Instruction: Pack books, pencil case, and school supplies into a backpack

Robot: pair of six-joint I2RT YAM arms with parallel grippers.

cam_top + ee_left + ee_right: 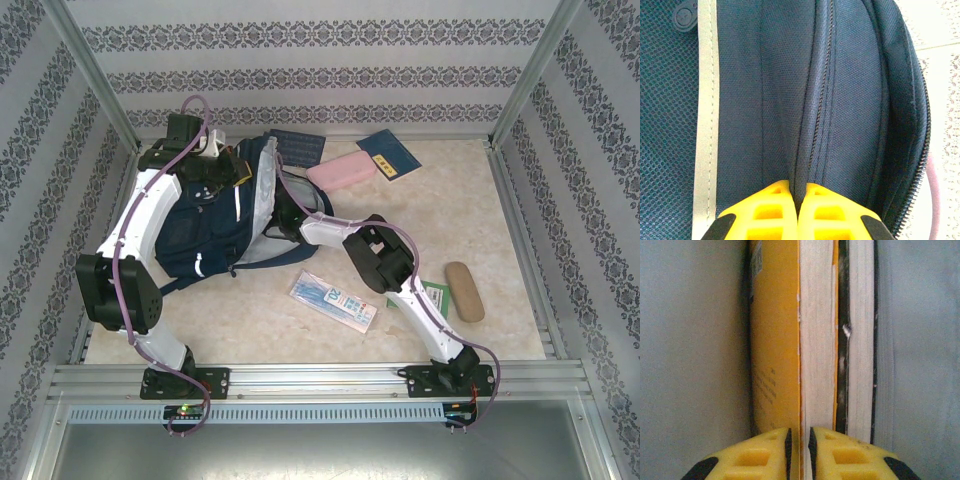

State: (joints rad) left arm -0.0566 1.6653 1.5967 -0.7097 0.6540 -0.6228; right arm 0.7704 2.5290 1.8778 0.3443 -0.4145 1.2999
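Supervisor: What have your fingers got hold of?

Operator: My left fingers (767,215), yellow moulded plastic, are pressed together on a raised fold of the backpack (855,100). It's coarse navy weave, with a zip line beside the fold and a pale grey strip and dark mesh to the left. My right fingers (840,455) are part open, at the edge of the yellow-orange book (775,340) where its cover meets the white page block.

Supervisor: Any print on it?

Operator: Small dark lines down the cover and a label near the top, too blurred for me to read. A black-covered book (860,365) sits tight against it, both between smooth pale grey surfaces.

Supervisor: And out on the worktop?

Operator: From above, the backpack lies left of centre on the beige mottled worktop (520,220), with my right wrist buried in its open side. The rounded pink pencil case (340,172) lies just beyond it, between a dark blue patterned book (297,148) and a blue book (390,153) with yellow markings. The flat blue-and-white school-supplies packet (333,298), with big numerals I read as "20", lies nearer the front. A small green book (437,297) and a tan oblong case (464,291) lie to its right.
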